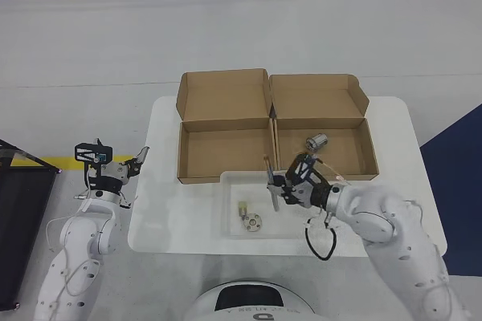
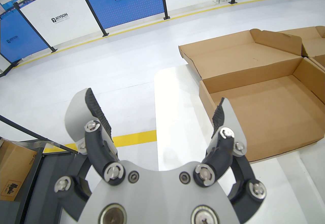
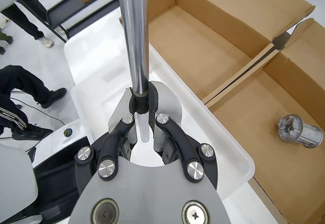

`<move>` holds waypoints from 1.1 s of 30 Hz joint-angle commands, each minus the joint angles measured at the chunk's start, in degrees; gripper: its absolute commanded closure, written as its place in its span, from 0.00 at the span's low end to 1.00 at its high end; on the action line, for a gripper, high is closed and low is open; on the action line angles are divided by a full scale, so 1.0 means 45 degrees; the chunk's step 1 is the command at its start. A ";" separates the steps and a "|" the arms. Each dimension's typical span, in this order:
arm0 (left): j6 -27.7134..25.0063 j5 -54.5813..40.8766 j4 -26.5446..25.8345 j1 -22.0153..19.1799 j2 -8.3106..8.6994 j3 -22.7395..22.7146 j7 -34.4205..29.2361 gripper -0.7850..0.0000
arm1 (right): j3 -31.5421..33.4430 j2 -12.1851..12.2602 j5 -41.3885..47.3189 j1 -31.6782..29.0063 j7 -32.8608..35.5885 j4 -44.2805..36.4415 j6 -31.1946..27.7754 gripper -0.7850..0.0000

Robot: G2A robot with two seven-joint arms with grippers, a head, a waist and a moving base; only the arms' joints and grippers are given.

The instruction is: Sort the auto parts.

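Note:
My right gripper (image 3: pixel 143 103) is shut on a shiny metal rod (image 3: pixel 133 27), holding it above the white tray (image 1: pixel 229 225) near the tray's back edge; the rod (image 1: pixel 268 180) sticks out toward the cardboard boxes. A silver cylindrical part (image 3: pixel 298 132) lies in the right box (image 1: pixel 361 164), and it shows there as a small grey piece (image 1: pixel 316 143). Two small parts lie in the tray: a round flanged one (image 1: pixel 252 222) and a small yellowish one (image 1: pixel 243 207). My left gripper (image 2: pixel 155 105) is open and empty, off the table's left edge (image 1: pixel 122 172).
The left cardboard box (image 1: pixel 225 152) is open with nothing in it. A black rack (image 1: pixel 8 217) with a carton stands on the floor at the left. A person's legs (image 3: pixel 22 88) stand beside the table in the right wrist view.

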 commanded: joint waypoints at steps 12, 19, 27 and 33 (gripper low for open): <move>0.0000 0.0000 0.0000 0.0000 0.0000 0.0000 0.0000 0.00 | 0.0907 0.0256 0.2640 0.0260 -0.0243 0.1182 -0.1899 1.00; 0.0000 0.0000 0.0000 0.0000 0.0000 0.0000 0.0000 0.00 | 0.1349 0.0325 0.3740 0.0418 -0.0975 0.2076 -0.2212 1.00; 0.0000 0.0000 0.0000 0.0000 0.0000 0.0000 0.0000 0.00 | 0.1479 0.0408 0.4599 0.0562 -0.1089 0.2688 -0.2837 1.00; 0.0000 0.0000 0.0000 0.0000 0.0000 0.0000 0.0000 0.00 | 0.1479 0.0408 0.4599 0.0562 -0.1089 0.2688 -0.2837 1.00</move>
